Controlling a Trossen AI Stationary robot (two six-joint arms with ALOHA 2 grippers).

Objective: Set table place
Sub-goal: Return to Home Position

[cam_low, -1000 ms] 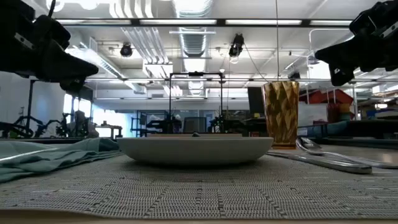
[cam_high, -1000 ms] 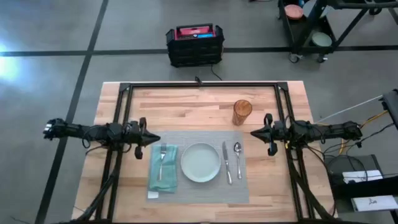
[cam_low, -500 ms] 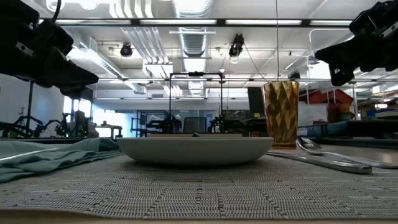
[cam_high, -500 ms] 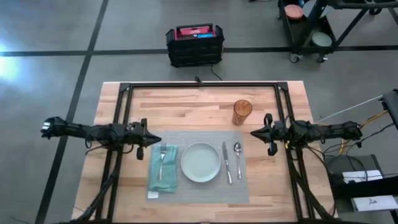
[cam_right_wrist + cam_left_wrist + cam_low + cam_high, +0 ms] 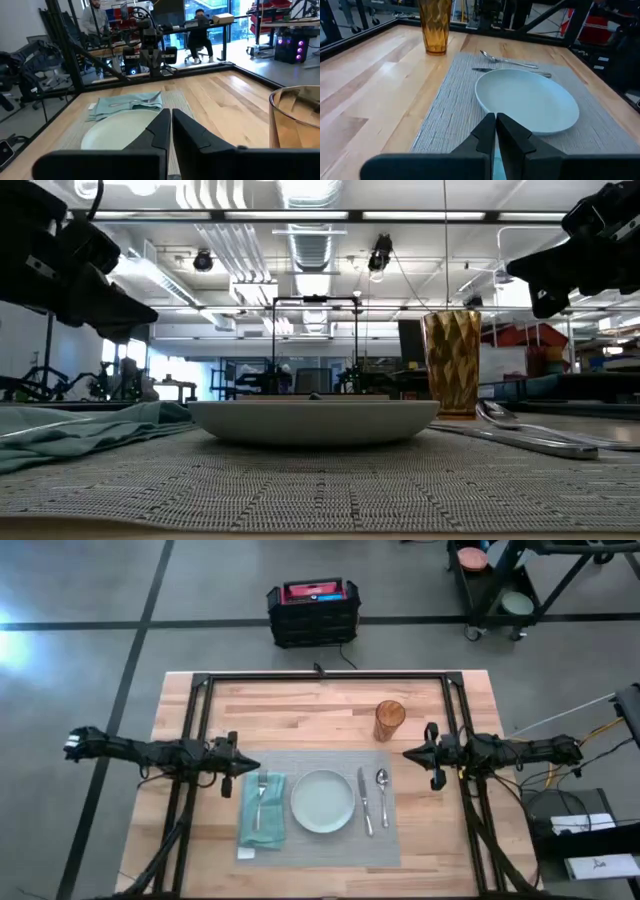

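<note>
Left gripper (image 5: 248, 766): fingers pressed together, holding nothing, raised at the left edge of the placemat (image 5: 320, 840), tips just beside the napkin (image 5: 262, 822).
Placemat, on the table (image 5: 300, 705): bears napkin with fork (image 5: 262, 785), plate (image 5: 323, 801), knife (image 5: 364, 802), spoon (image 5: 382, 790).
Glass (image 5: 389, 720): on bare wood, just off the mat's far right corner.
Right gripper (image 5: 408, 753): fingers together, empty, raised beside the mat's right edge.

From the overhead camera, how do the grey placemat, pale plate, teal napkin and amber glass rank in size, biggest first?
1. The grey placemat, clearly largest.
2. The pale plate and the teal napkin cover about the same area here; too close to rank.
3. The amber glass, smallest.
</note>
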